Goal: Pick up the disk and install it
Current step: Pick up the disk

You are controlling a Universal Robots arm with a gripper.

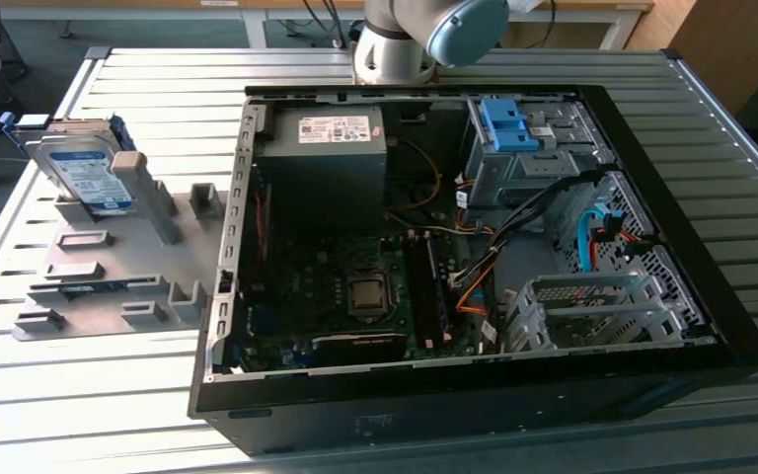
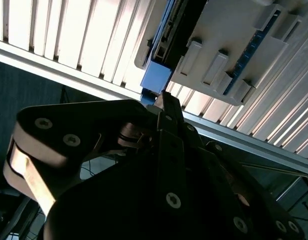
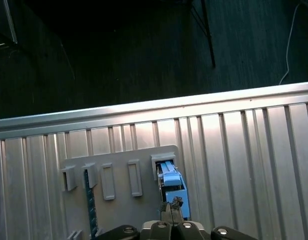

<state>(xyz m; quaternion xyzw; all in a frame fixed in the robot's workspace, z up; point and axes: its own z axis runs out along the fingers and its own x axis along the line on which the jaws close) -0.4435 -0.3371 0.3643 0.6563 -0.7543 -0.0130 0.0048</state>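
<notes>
Ribbed silver metal makes up the counter (image 1: 695,128), with dark floor (image 3: 119,50) beyond its edge in the first wrist view. In the exterior view an open black computer case (image 1: 748,346) lies on its side at the middle of the counter. Inside it are a grey power-supply box (image 1: 327,163) at about eleven o'clock, a blue plastic latch (image 1: 507,123) at one o'clock, a green motherboard (image 1: 340,286) at seven o'clock and a perforated silver drive cage (image 1: 590,311) at four o'clock.

At nine o'clock from the case, just beside its wall, sits a grey fixture plate (image 1: 103,267) with raised slots. The disk (image 1: 83,173) stands on edge in the slot at the plate's ten o'clock corner, tilted back a little, with its white-and-blue label facing the camera and the blue carrier frame around its edges. It is outside the case.

A grey arm with a pale blue joint cap (image 1: 399,44) rises at twelve o'clock, behind the case.

In both wrist views the hand (image 3: 171,207) (image 2: 166,102) is closed, its tips together, and it grips nothing. The first wrist view shows the disk (image 3: 171,182) edge-on in its slot, its blue frame just past the hand's tip in the picture. Whether the two touch cannot be told. The second wrist view shows the same blue edge (image 2: 156,77) against the plate.
</notes>
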